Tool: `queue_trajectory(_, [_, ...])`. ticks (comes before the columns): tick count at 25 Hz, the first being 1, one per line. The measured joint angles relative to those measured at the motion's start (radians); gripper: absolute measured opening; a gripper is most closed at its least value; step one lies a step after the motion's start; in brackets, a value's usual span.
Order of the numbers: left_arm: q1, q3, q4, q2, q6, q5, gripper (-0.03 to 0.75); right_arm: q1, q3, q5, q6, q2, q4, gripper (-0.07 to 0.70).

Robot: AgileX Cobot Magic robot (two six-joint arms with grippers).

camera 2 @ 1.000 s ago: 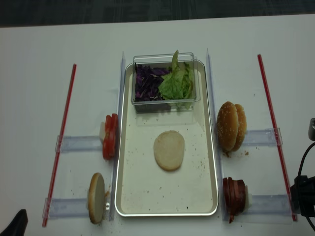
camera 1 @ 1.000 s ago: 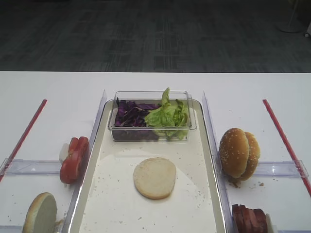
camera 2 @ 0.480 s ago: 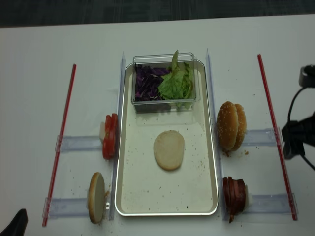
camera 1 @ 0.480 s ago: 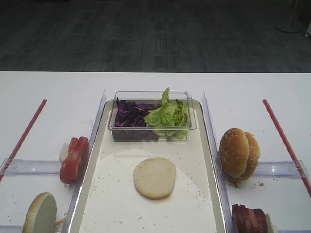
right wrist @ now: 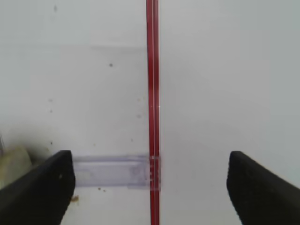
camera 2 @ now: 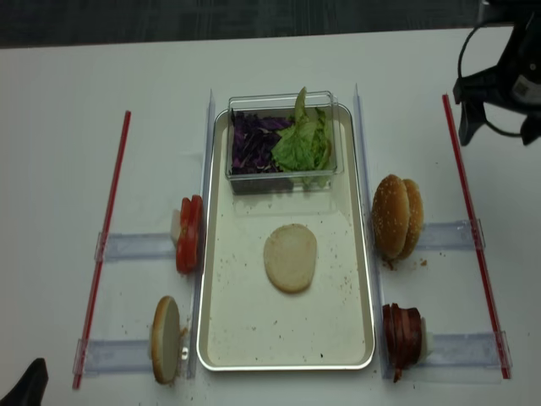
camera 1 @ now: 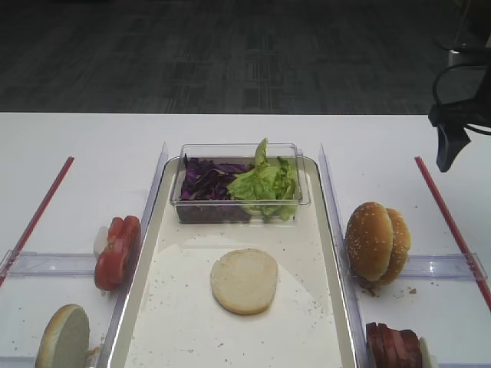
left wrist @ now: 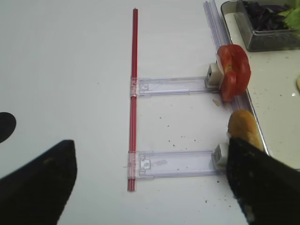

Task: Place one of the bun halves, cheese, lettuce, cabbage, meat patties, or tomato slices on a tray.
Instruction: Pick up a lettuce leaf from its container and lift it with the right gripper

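Observation:
A pale bun half (camera 2: 290,258) lies flat in the middle of the long metal tray (camera 2: 286,366). At the tray's far end a clear tub holds purple cabbage (camera 2: 249,142) and green lettuce (camera 2: 304,144). Tomato slices (camera 2: 189,234) and another bun half (camera 2: 165,339) stand left of the tray. Sesame bun halves (camera 2: 397,216) and meat patties (camera 2: 402,338) stand to its right. No cheese shows. My right gripper (camera 2: 500,131) hangs open and empty above the right red strip (right wrist: 152,93), beyond the sesame buns. My left gripper (left wrist: 150,187) is open and empty over the table's near left.
Clear plastic holders (left wrist: 173,86) lie across the table on both sides, ending at red strips (camera 2: 106,228). Clear rails (camera 1: 156,180) run along the tray's long sides. Crumbs speckle the tray floor. The table's far edge (camera 1: 245,114) borders dark carpet.
My right arm has travelled from the near right edge of the table up to the far right, still open. The food, the tray and the left arm have not moved.

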Motion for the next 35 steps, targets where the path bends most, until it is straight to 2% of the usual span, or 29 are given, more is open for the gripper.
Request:
queue_trajectory(5, [0.0,0.0,0.0,0.0,0.0,0.0,0.598,0.0,-0.158,0.02,0.0,0.137,0.011,0.669])
queue_trajectory(10, [0.0,0.0,0.0,0.0,0.0,0.0,0.598,0.0,-0.222,0.033,0.0,0.211,0.027,0.669])
queue_trajectory(28, [0.0,0.002,0.0,0.0,0.0,0.0,0.598,0.01,-0.232,0.063,0.0,0.216,0.074,0.669])
queue_trajectory(32, [0.0,0.002,0.0,0.0,0.0,0.0,0.598,0.067,-0.232,0.063,0.012,0.216,0.054,0.669])
queue_trajectory(35, [0.0,0.002,0.0,0.0,0.0,0.0,0.598,0.126,-0.232,0.043,0.029,0.216,0.054,0.669])
